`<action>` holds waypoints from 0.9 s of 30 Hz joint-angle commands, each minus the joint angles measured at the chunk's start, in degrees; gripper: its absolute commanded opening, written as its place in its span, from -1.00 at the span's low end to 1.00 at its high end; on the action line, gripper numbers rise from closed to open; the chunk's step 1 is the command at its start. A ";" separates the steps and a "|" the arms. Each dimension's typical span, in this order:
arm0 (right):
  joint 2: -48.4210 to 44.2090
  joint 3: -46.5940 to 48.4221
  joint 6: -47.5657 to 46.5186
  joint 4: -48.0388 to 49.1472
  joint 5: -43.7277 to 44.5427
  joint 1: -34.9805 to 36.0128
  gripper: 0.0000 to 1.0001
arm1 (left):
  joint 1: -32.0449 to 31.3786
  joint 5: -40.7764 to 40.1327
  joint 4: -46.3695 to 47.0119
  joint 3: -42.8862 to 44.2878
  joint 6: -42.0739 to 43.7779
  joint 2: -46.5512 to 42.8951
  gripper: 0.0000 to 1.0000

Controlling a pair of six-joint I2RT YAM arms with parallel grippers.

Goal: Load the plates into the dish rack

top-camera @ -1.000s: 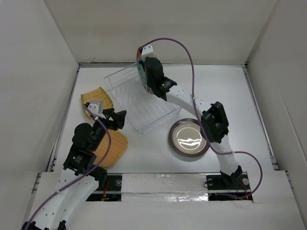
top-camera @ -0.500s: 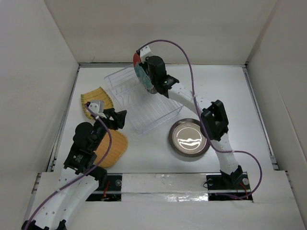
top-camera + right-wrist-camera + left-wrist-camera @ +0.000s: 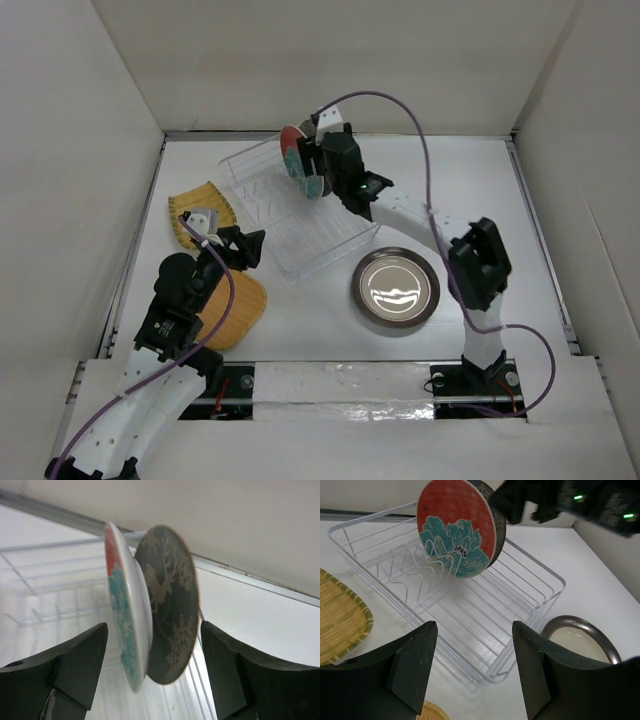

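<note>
The red plate with teal flowers (image 3: pixel 456 527) stands on edge among the prongs of the clear dish rack (image 3: pixel 470 615). A dark plate with a pale deer motif (image 3: pixel 172 605) leans right behind it. My right gripper (image 3: pixel 154 626) is open, its fingers straddling both plates without touching them; from above it (image 3: pixel 312 168) sits at the rack's far end. Right of the rack, the shiny silver plate (image 3: pixel 395 288) lies flat. The fan-shaped yellow plate (image 3: pixel 200 210) and the round yellow plate (image 3: pixel 235 310) lie to its left. My left gripper (image 3: pixel 245 248) hovers open and empty at the rack's near-left side.
White walls enclose the table on three sides; the back wall (image 3: pixel 225 525) rises just behind the rack. The right arm's purple cable (image 3: pixel 400 110) arcs above the rack. Bare tabletop (image 3: pixel 500 200) lies to the right of the rack.
My right gripper has opened and let go of the red plate, which now stands in the rack beside the dark plate. The right arm shifted slightly right. The left arm stayed still.
</note>
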 commanded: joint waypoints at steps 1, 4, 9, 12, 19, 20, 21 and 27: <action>-15.51 -8.07 10.10 1.97 -4.84 -1.76 0.63 | -0.25 0.54 2.03 2.34 0.78 -0.54 0.16; -29.31 -25.71 17.92 3.46 -6.62 -3.60 0.33 | -0.25 1.16 2.03 2.25 0.60 -1.33 0.16; -50.75 -53.01 39.36 -5.04 -8.30 -9.75 -1.00 | -0.25 1.69 1.95 2.07 0.25 -3.27 0.15; -63.85 -63.64 47.10 -18.64 -8.39 -13.53 -1.00 | -0.25 2.30 2.12 2.07 0.08 -4.14 0.15; -82.85 -75.18 57.57 -37.05 -17.33 -22.50 0.58 | -0.77 2.04 2.04 2.07 -0.01 -5.81 0.15; -83.22 -75.81 58.54 -37.57 -18.66 -23.29 0.61 | -0.77 2.04 2.03 2.07 -0.01 -5.99 0.15; -83.05 -76.16 59.16 -37.93 -19.11 -24.00 0.61 | -0.77 1.95 2.03 2.07 -0.01 -6.25 0.15; -71.48 -75.02 56.53 -36.70 -22.53 -28.21 0.74 | -1.39 1.34 1.86 2.16 0.16 -7.75 0.15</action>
